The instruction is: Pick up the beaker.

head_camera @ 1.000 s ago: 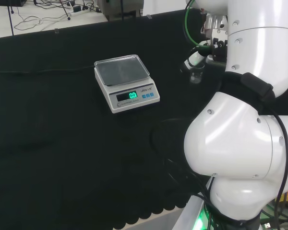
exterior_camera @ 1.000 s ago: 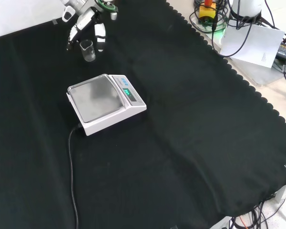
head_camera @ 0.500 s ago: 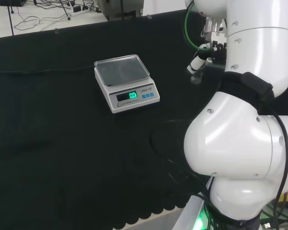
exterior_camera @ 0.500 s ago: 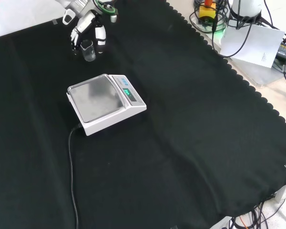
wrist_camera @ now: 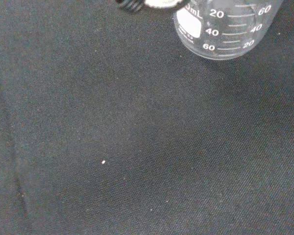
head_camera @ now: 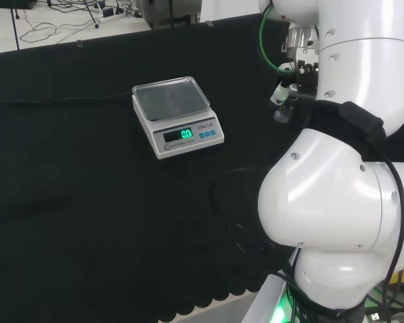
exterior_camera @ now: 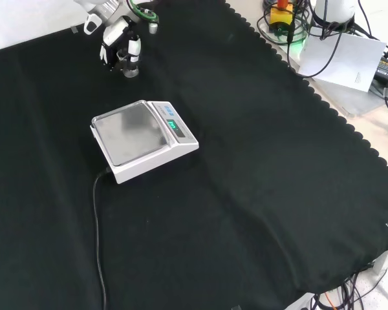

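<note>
Black cloth [exterior_camera: 258, 168] covers the whole surface, its scalloped edge running along the right side of the front view, with cables and a sheet of paper [exterior_camera: 346, 61] lying on the pale floor beyond it. Next in size is the arm [head_camera: 343, 202], whose big white links stand at the right of the head view. A white scale [exterior_camera: 142, 141] with a grey metal pan and a lit green display sits on the cloth, left of centre in the front view, and a thin black cable [exterior_camera: 98, 239] trails from it toward the near edge. Farther off in that view, near the top left, the hand [exterior_camera: 119, 40] reaches down to the cloth with its fingers [exterior_camera: 134, 48] curled in around the beaker [exterior_camera: 129, 64], one dark-tipped finger on each side of the glass, so it appears closed on it. The beaker is small, clear and upright, well apart from the scale; whether its base touches the cloth cannot be told. In the head view it shows as a faint glass shape [head_camera: 281, 113] just under the fingertips, right of the scale. From the wrist, the beaker [wrist_camera: 225, 29] is seen close, with white graduation marks on its wall.
</note>
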